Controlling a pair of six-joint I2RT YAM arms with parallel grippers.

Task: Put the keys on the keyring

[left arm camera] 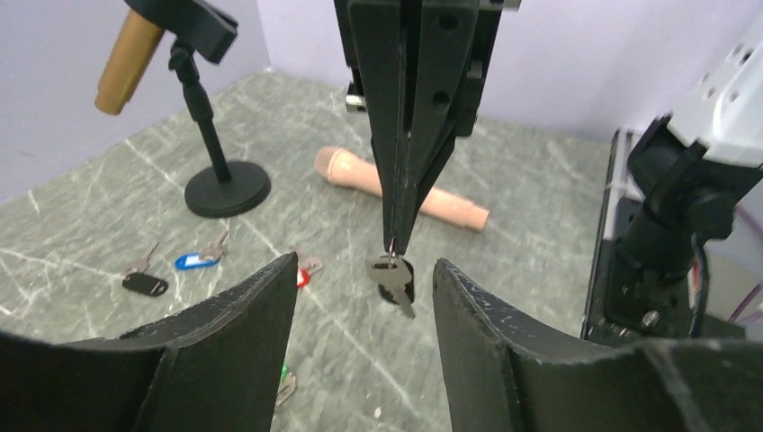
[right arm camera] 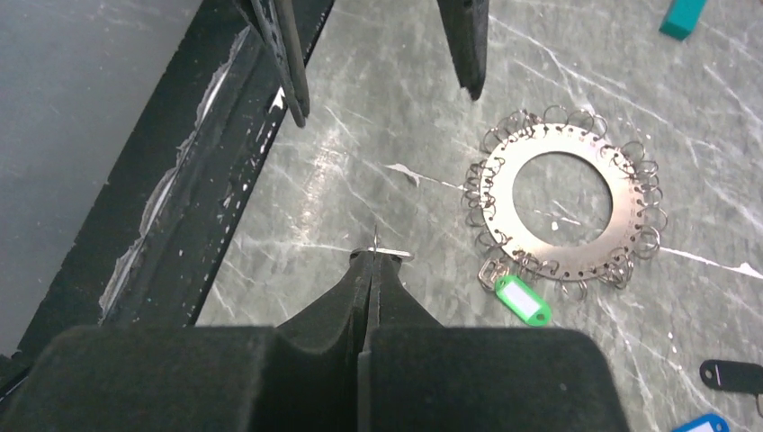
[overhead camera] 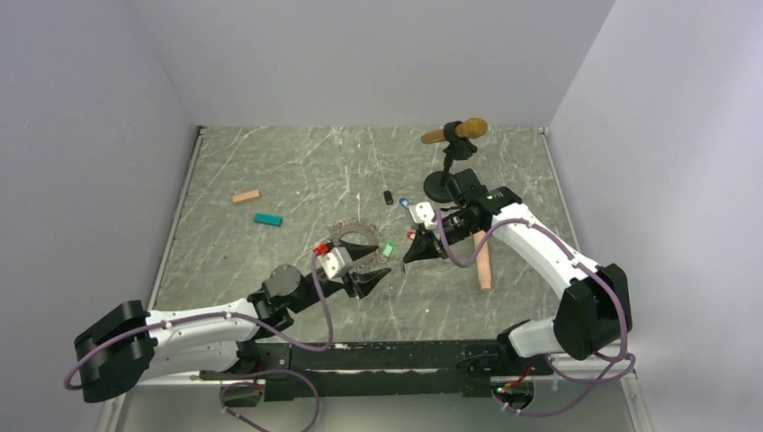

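I saw the right gripper (right arm camera: 372, 263) pinched fully shut on a thin wire loop. From that loop a small metal key (left arm camera: 394, 281) with a dark head dangled clear of the table (overhead camera: 270, 162). It hung just beyond the tips of the left gripper's (overhead camera: 374, 262) matte black, wedge-shaped fingers, which stood well apart and held nothing. The keyring (right arm camera: 504, 193) lay flat near the middle of the table, just beside the left fingers: a dull metal disc with a wide round hole, its perforated rim fringed with many little wire loops. A green-tagged key (right arm camera: 524, 301) lay touching its right edge, though I could not tell whether it was hooked on. Farther off lay a black-tagged key (left arm camera: 144, 284) and a blue-tagged key (left arm camera: 196, 261), close together, with a red tag (left arm camera: 302, 278) nearer the grippers; all the tags were glossy oblong plastic. A gold mic (overhead camera: 454, 133) sat clipped in a black stand (left arm camera: 227, 189) with a round base at the far side. A smooth pinkish mic (left arm camera: 400, 189) lay on its side near the right arm. A tan block (overhead camera: 246, 195) and a teal block (overhead camera: 267, 219) lay near each other, to the far left. The table was grey-green with a marbled look and white veins, closed in by plain pale walls
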